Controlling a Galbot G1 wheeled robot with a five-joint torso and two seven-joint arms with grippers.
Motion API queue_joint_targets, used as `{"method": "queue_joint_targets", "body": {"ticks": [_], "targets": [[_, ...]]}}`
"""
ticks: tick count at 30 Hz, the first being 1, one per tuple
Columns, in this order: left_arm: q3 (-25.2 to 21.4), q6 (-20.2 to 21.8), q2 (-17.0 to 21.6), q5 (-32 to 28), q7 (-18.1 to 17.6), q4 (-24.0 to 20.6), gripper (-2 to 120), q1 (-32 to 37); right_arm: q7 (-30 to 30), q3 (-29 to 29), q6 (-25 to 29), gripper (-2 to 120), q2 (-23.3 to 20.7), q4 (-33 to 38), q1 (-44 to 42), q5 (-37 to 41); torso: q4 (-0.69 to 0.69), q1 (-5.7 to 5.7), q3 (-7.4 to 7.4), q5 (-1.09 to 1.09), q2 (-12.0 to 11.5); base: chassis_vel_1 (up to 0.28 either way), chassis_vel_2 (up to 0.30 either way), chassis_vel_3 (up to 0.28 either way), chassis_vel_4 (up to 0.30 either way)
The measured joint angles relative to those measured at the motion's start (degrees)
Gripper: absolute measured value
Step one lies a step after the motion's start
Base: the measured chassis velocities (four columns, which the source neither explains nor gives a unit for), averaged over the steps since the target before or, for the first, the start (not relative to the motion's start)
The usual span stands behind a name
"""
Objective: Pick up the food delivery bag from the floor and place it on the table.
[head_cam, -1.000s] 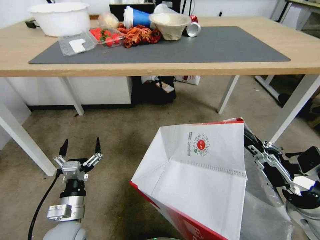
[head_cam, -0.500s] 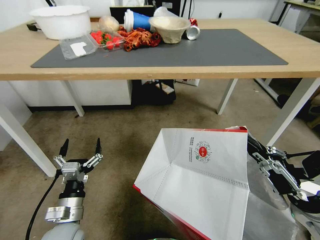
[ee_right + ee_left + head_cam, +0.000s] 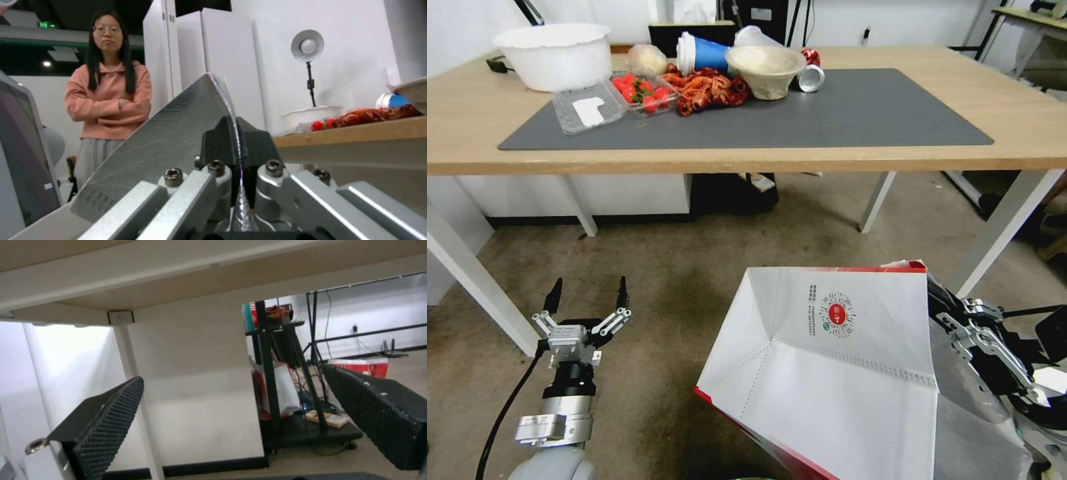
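My right gripper (image 3: 944, 303) is clamped on the foil-lined side wall of the food delivery bag (image 3: 840, 373), holding it tilted above the floor (image 3: 680, 280), in front of the table (image 3: 1047, 127) and below its top. The bag hangs just left of that gripper. My left gripper (image 3: 587, 297) waits low on the left, fingers spread, grasping nothing

Food delivery bag (image 3: 840, 373) showing white panels, red edging, round red logo, dotted seams; silver embossed foil lining (image 3: 164, 133) showing. Table (image 3: 467, 133) showing light wood, dark grey mat (image 3: 860, 107). Floor (image 3: 667, 267) looking brownish-grey, stained. Left gripper (image 3: 587, 297) wearing black dimpled pads (image 3: 111, 420).
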Motion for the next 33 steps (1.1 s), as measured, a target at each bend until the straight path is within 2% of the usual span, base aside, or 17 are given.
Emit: {"method": "queue_joint_targets", "body": {"ticks": [33], "targets": [[-0.53,0.63,0.06,0.74,-0.10,-2.14,100,1.47,-0.53,0.93,0.08,0,0.13,0.25,-0.04,0.75,0.00,1.89,5.80,0.00,7.67,0.000,0.000,0.000,0.000]]}}
